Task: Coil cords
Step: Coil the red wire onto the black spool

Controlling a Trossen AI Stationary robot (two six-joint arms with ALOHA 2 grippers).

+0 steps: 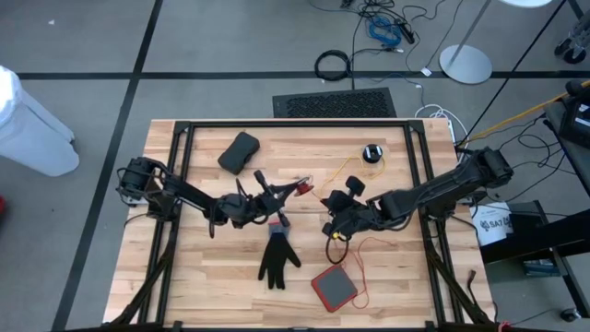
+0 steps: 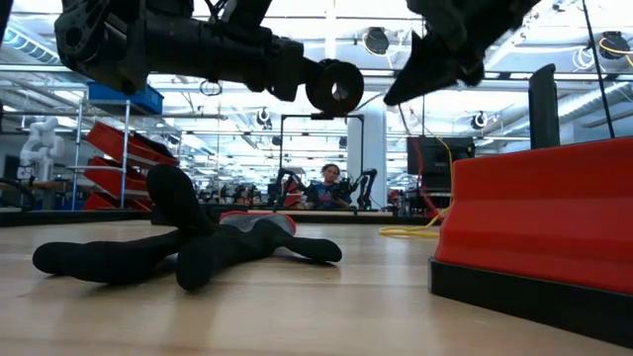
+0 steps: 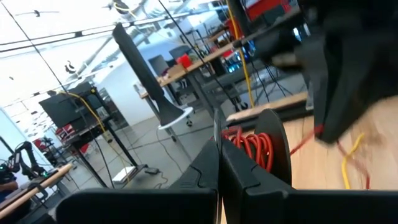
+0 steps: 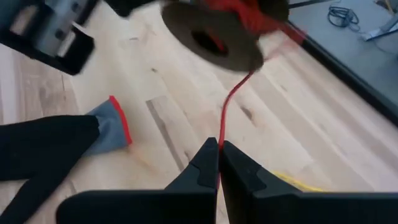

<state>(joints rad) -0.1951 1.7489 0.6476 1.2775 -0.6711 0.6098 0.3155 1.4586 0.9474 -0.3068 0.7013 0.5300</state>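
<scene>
Evenly, brightly lit from overhead; soft, short shadows under the arms on the table (image 1: 212, 277). Strong glare from ceiling lights and bright hall windows in the low view, leaving the arms silhouetted. Heavy motion blur in both wrist views; black spool (image 4: 214, 37) smeared, its red wire (image 2: 539, 213) soft.

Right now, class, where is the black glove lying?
In the high view, the black glove lies flat on the wooden table, near its front middle, just left of the red square pad.
</scene>
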